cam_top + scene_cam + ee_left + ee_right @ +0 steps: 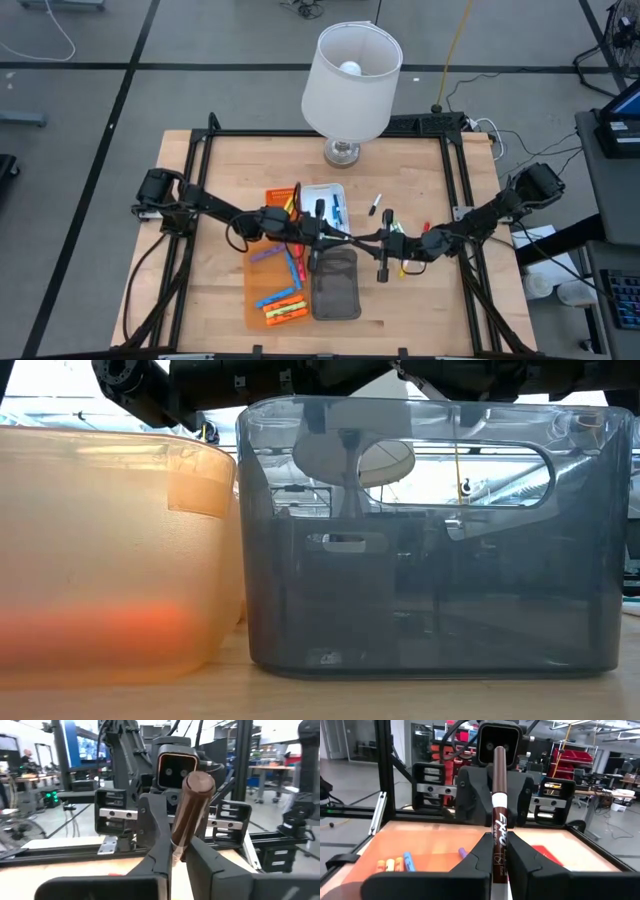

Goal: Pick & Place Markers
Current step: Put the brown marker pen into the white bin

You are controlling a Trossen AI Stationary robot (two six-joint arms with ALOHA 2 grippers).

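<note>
A brown-capped dry-erase marker (360,238) with a white printed barrel hangs level above the trays, between my two grippers. My left gripper (177,852) comes from the table's left and is shut on its brown end. My right gripper (500,851) comes from the right and is shut on its white barrel. Several more markers (285,300) lie in the orange tray (256,300). A black marker (375,205) lies on the bare wood, and a red and yellow one (408,268) lies under my right gripper. My left gripper pinches the marker's brown part (181,832) between its two fingers. It comes level from the table's left, fingers lying along the marker, whose brown end (198,785) reaches back toward the wrist. The marker is clear of table and trays. My right gripper pinches the white printed barrel (499,832) between its two fingers. It comes level from the table's right, fingers lying along the marker. The brown part (498,770) runs on toward my left gripper, clear of everything below.
A white tray (322,190) and a grey tray (335,285) stand beside the orange one; the low view shows the orange tray's wall (110,560) and the grey tray's wall (430,540). A lamp (350,85) stands at the table's far edge. A black frame (455,180) borders the table.
</note>
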